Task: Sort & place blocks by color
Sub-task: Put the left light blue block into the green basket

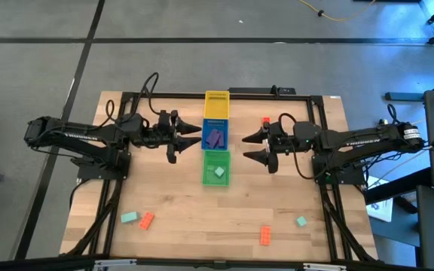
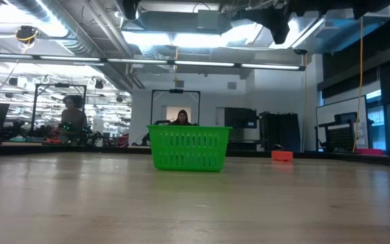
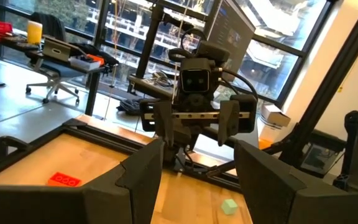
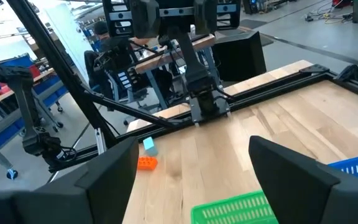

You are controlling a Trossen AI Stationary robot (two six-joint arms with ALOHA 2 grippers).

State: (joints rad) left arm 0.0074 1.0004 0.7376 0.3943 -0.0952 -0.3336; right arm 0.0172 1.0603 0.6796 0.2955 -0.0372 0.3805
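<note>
Left gripper (image 1: 192, 138): hangs above the table just left of the blue tray, jaws partly open, holding nothing.
Right gripper (image 1: 252, 147): faces it from the other side of the trays, jaws wide apart and empty.
Trays: three in a row down the table's middle, between the two grippers: yellow tray (image 1: 216, 105) at the far end, blue tray (image 1: 215, 136) in the middle, green tray (image 1: 217, 167) nearest the front.
Sorted blocks: purple blocks (image 1: 215, 137) lie in the blue tray; a teal block (image 1: 219, 172) lies in the green tray.
Loose blocks, front left: a teal block (image 1: 129, 217) and an orange block (image 1: 147, 220) just beside each other.
Loose blocks, front right: an orange block (image 1: 266, 235) and a teal block (image 1: 301, 221), somewhat apart.
Far block: a small orange-red block (image 1: 265, 120) near the right gripper, toward the table's back.
</note>
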